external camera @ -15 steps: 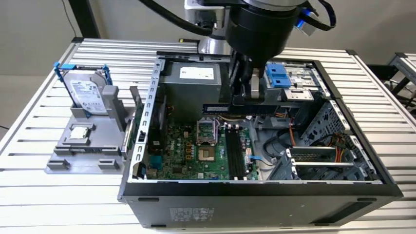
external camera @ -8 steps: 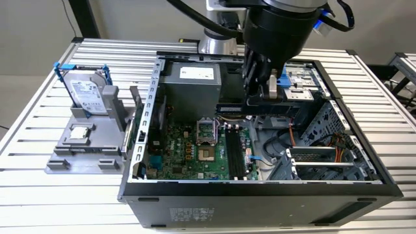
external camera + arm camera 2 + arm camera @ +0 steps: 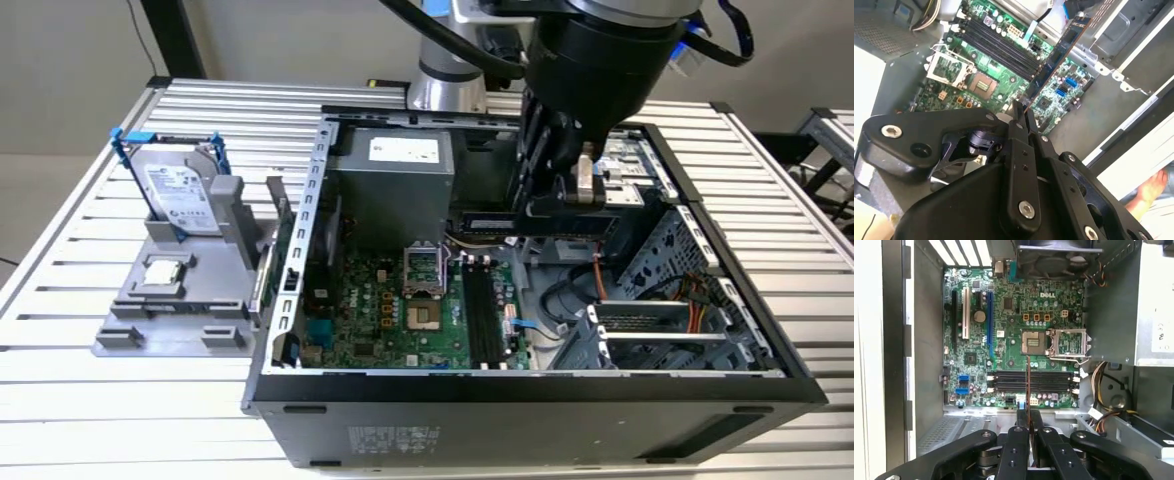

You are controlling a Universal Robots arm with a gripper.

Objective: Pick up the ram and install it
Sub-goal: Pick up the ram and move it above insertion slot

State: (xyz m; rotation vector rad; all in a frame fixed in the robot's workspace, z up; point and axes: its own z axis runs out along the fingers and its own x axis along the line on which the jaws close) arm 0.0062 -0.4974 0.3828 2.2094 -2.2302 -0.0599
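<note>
The open computer case [image 3: 534, 420] is housing the motherboard [image 3: 380, 315], a grey power supply [image 3: 390, 185] and loose cables [image 3: 1098, 374]. The gripper [image 3: 1028, 416] is hanging inside it, fingers clenching the ram [image 3: 1054, 60] around its middle, the stick hovering above the black memory slots [image 3: 1031, 381] without touching them. Outside, on the exterior view's left, a hard drive [image 3: 178, 190] is standing upright in a grey fixture [image 3: 160, 305].

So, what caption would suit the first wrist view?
Tool gripping the ram, seen edge-on, over the memory slots.
</note>
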